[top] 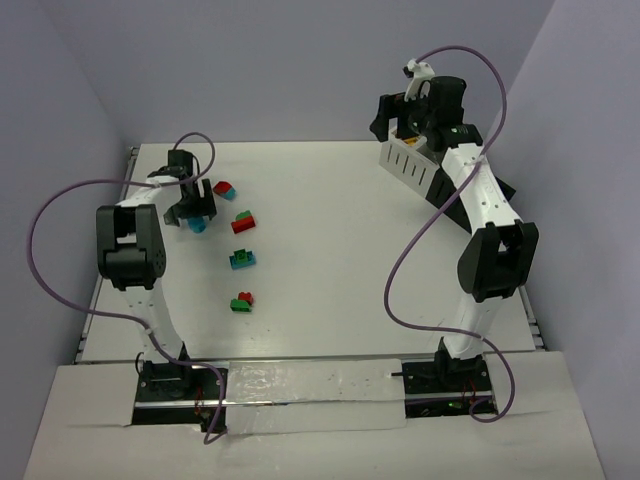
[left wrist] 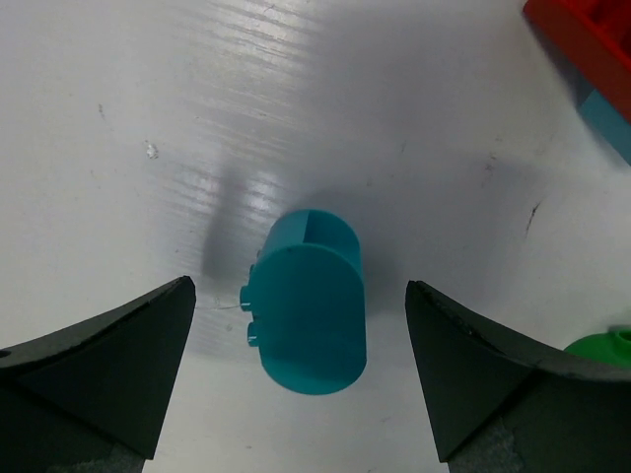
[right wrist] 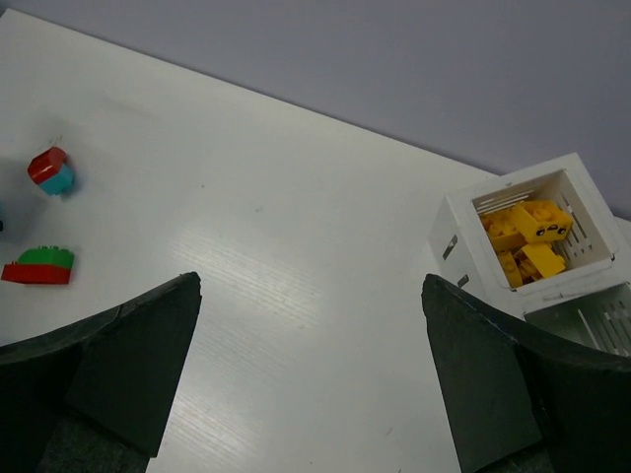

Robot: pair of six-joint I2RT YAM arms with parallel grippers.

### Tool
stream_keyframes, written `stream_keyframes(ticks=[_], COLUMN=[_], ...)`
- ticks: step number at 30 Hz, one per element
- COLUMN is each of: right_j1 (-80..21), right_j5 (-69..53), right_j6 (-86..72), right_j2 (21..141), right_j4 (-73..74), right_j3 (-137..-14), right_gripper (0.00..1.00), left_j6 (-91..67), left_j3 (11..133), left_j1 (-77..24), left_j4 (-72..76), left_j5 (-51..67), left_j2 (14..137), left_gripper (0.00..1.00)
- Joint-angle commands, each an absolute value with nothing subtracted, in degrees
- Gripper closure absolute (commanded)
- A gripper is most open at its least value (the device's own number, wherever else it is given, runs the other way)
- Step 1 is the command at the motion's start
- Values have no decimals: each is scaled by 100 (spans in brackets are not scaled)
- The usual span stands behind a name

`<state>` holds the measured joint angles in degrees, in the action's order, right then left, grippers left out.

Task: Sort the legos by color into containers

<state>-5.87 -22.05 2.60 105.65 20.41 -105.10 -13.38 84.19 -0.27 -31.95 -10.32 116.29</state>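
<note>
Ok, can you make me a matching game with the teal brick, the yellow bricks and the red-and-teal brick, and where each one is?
Things:
1. teal brick
2. yellow bricks
3. red-and-teal brick

Places:
A. inside a white bin
B. on the table, just right of the left gripper
C. on the table, inside the open left gripper

Pairs: 1-C, 2-A, 3-B.

1. My white table [top: 340, 250] sits under soft, even light, kinda glossy in spots.
2. Plain lavender-grey walls [top: 300, 60] box me in at 9, 12 and 3 o'clock.
</note>
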Motion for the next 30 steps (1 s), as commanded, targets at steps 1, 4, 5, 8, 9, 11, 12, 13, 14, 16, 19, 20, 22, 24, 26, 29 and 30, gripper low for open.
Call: stream_keyframes(ticks=[1, 4, 5, 8, 9, 11, 12, 13, 14, 16, 19, 20, 22, 24, 26, 29, 30], right_j1=[-576, -563, -566, -582, -591, -606, -639, -679, -712, -788, -952, -998, -1173, -1338, -1399, -1505, -1545], right_j5=[-2114, -2118, -2129, -2201, -2219, -2258, -2305, -2361, -2468, -2801, -3543, -3719, -3984, -4329, -4556, -4934, -5026], right_j6=[378, 369, 362, 282, 270, 211, 160, 88, -11, -281, -740, -875, -1048, -1315, -1476, -1798, -1865], right_j2=[10182, 10195, 10202, 10211, 10203, 10190, 10177, 10161, 10138, 10064, 9946, 9901, 9814, 9737, 9669, 9541, 9505], right_j4=[1986, 2013, 2016, 2032, 2038, 2030, 2026, 2022, 2020, 2005, 1893, 1826, 1735, 1597, 1416, 1148, 1088], right_j3=[-10494, -10519, -10533, -10538, -10527, -10468, -10421, -10357, -10293, -10140, -9809, -9696, -9535, -9335, -9255, -9128, -9111], right_gripper=[0, 0, 0, 0, 0, 0, 0, 0, 0, 0, 0, 0, 0, 0, 0, 0, 0], left_j6=[-1567, -1594, -1600, -1597, -1581, -1507, -1453, -1396, -1338, -1151, -767, -604, -142, 504, 841, 1246, 1343], left_j3=[8802, 8762, 8712, 8428, 8333, 8140, 8074, 8016, 8021, 8042, 7929, 7840, 7614, 7296, 7128, 6853, 6777], left_j1=[-18, -18, -18, -18, -18, -18, -18, -18, -18, -29, -192, -282, -472, -998, -1309, -1788, -1916], left_j4=[-3251, -3305, -3301, -3285, -3270, -3193, -3117, -3045, -2969, -2710, -2140, -1871, -1365, -724, -396, -68, -53], left_j5=[-950, -907, -893, -787, -721, -572, -511, -458, -409, -159, 327, 534, 804, 1072, 1169, 1481, 1634], left_j2=[11793, 11793, 11742, 11510, 11457, 11355, 11306, 11261, 11207, 10997, 10473, 10227, 9773, 9013, 8736, 8371, 8274], left_gripper=[8, 15, 18, 24, 28, 39, 47, 54, 57, 73, 94, 99, 100, 100, 100, 100, 100])
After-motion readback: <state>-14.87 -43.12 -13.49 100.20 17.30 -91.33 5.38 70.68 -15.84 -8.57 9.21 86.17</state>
